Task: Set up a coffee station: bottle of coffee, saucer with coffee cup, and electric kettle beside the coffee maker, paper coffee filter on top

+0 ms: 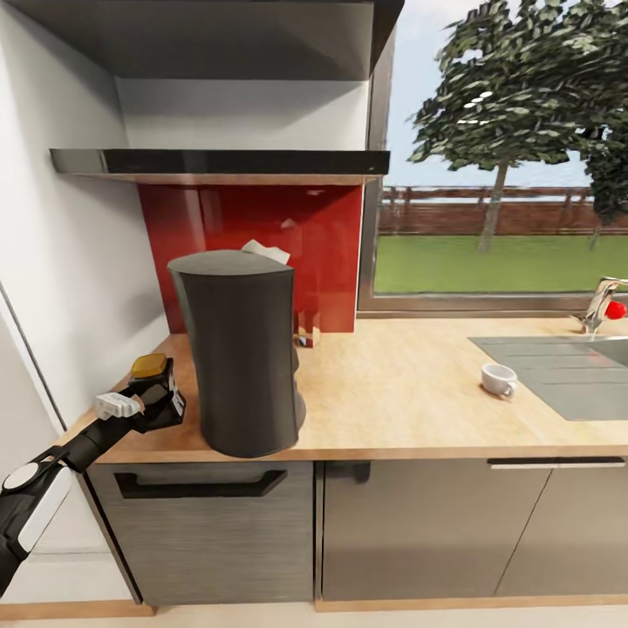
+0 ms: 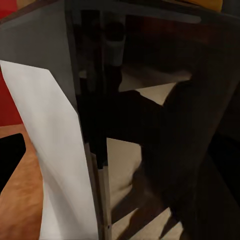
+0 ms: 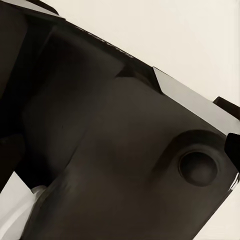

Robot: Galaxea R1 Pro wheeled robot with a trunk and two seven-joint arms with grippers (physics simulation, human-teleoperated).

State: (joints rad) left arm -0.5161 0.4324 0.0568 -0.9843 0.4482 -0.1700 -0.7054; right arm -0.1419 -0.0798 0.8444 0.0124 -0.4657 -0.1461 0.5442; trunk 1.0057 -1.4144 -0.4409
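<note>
From my head camera, my left arm reaches in from the lower left corner, stretched forward and slightly upward over the left end of the countertop. My left gripper is open around the coffee jar, a small dark brown jar with an amber cap, at the counter's front left corner just beside the coffee maker. The jar carries a small white label, but its writing is too small to read. The coffee maker stands upright on the counter, tall and dark grey, with no brand mark I can make out. A bit of crumpled white paper filter shows at its top rear edge. The black shelf hangs on the wall above, in front of a red backsplash. The white cup sits well apart to the right, near the sink, with a tap behind it.

From my left wrist camera, the jar sits very close to the lens, dark glass with a white label panel that is blank from this angle. Tan counter shows beside it.

From my right wrist camera, I see dark rounded housing against a pale background; I cannot tell whether my right gripper is spread or pressed together
</note>
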